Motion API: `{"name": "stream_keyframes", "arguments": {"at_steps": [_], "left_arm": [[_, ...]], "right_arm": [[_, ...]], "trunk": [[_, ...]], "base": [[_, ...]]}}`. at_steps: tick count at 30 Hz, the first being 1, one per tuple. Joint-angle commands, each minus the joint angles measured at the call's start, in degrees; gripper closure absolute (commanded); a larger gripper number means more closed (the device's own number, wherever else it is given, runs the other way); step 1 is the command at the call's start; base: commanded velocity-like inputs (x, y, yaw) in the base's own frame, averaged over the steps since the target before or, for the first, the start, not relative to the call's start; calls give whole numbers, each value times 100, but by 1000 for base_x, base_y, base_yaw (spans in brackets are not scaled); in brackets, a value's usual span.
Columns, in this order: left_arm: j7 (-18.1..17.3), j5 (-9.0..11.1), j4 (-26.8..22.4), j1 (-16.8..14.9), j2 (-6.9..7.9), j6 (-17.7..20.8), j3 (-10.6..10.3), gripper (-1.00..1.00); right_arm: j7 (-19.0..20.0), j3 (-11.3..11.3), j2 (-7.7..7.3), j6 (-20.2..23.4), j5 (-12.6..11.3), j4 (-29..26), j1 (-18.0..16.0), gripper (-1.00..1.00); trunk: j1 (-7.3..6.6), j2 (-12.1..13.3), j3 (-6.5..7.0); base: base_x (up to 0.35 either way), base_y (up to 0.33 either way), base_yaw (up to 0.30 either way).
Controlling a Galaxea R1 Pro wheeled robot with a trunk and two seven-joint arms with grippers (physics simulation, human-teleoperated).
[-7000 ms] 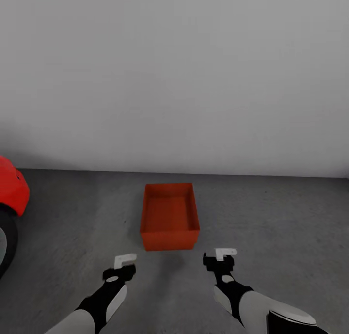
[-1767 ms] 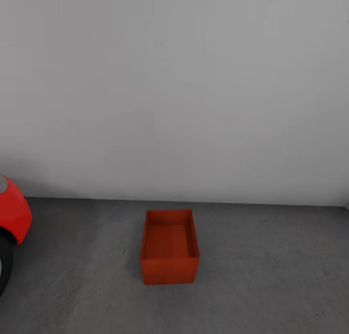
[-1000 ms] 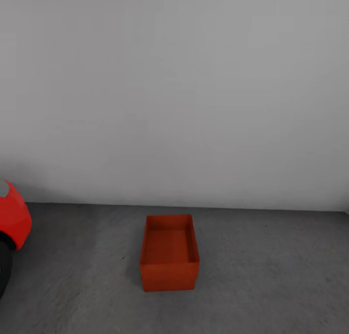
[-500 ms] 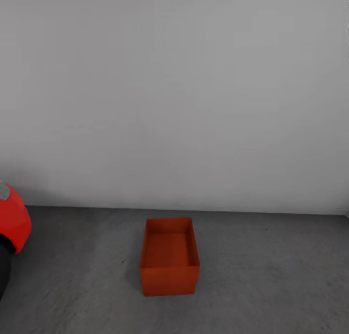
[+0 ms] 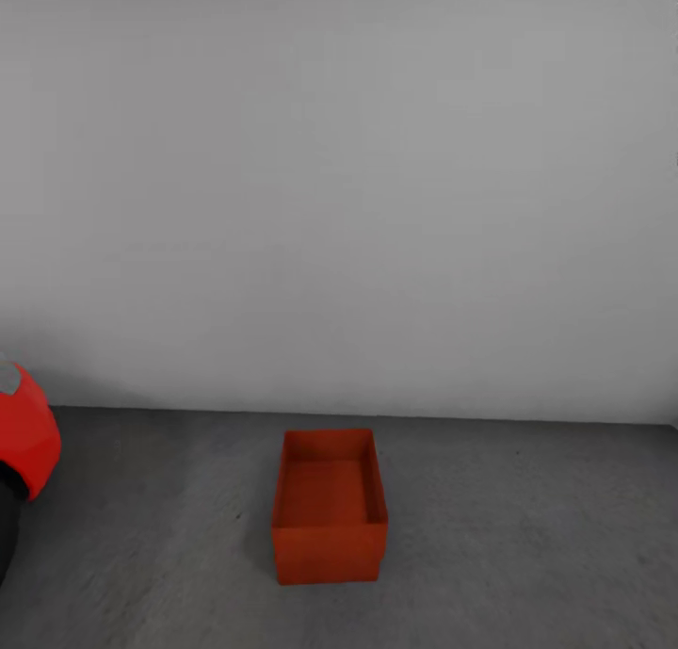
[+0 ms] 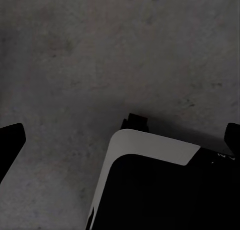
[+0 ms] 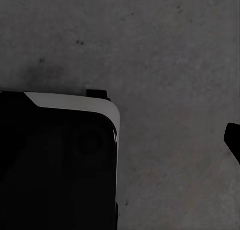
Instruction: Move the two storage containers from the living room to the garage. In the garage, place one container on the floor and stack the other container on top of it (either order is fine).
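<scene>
One orange-red storage container [image 5: 329,506] was seen standing upright on the dark grey concrete floor [image 5: 527,536] of the garage, near the middle of the head view and a little way out from the plain white-grey wall [image 5: 339,187]. Its open top was turned upward and its inside was seen to be bare. A faint horizontal line ran across its near wall, close to the base; whether this marked a second bin nested beneath could not be told. Part of the red car [image 5: 24,437] was caught at the left edge of the head view, with a strip of its dark tyre [image 5: 6,531] below the bodywork, well apart from the container.

In the left wrist view, the mottled concrete was seen from above, with a black and white part of the robot's base [image 6: 160,185] lying over it. Dark finger tips of the left gripper [image 6: 120,142] showed at the two opposite edges of that picture, so the fingers were set wide apart with nothing between them.

In the right wrist view, the same rough concrete was seen, again with a black, white-edged panel [image 7: 60,160] over it. One dark finger tip [image 7: 233,139] of the right gripper was seen at the edge; whether its fingers were spread or pressed together could not be told.
</scene>
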Motion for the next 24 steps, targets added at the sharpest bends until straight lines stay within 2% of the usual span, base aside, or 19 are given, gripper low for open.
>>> {"name": "stream_keyframes", "arguments": {"at_steps": [1,24], "left_arm": [[15,43,-2,-4,0,17,-49,-100],[15,43,-2,-4,0,17,-49,-100]], "right_arm": [[-23,48,1,-10,-41,-1,-3,-100],[-23,55,-5,-9,-24,-9,-4,-100]], "trunk": [[1,-5,2],[1,-5,211]], "base": [[0,0,0],[0,0,0]]}}
